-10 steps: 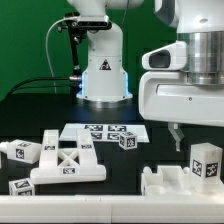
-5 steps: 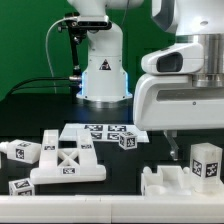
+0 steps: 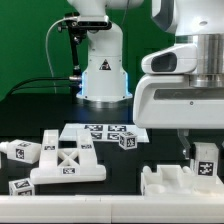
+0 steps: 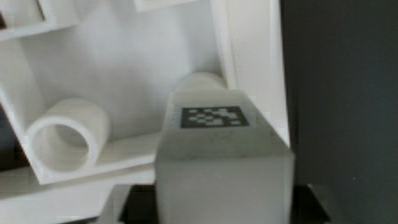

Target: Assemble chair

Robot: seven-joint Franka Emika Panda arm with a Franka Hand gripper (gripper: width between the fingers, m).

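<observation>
While the big white arm (image 3: 185, 85) fills the exterior view's right, another arm (image 3: 103, 75) stands at the far edge of the black tabletop (image 3: 130, 165). Most markings are black-and-white square tags. A row of them sits on the marker board (image 3: 100, 130), which lies flat in the middle toward the far edge, and single ones sit on the chair pieces.

Of those pieces, the cross-braced panel (image 3: 65, 162) lies flat toward the near edge on the exterior view's left. One short tagged leg (image 3: 22, 151) lies beside it, and another (image 3: 20, 186) lies at the near edge. A notched slab (image 3: 170, 182) lies at the near edge on the exterior view's right, and a tagged block (image 3: 207, 160) stands upright on it. A small tagged cube (image 3: 127, 141) sits just beside the marker board.

The fingers (image 3: 186, 150) hang at the block, one of them just beside its face. In the wrist view the block (image 4: 217, 150) lies between them with its tag facing the camera, near a round socket (image 4: 63, 135). Whether the fingers press on the block cannot be told.
</observation>
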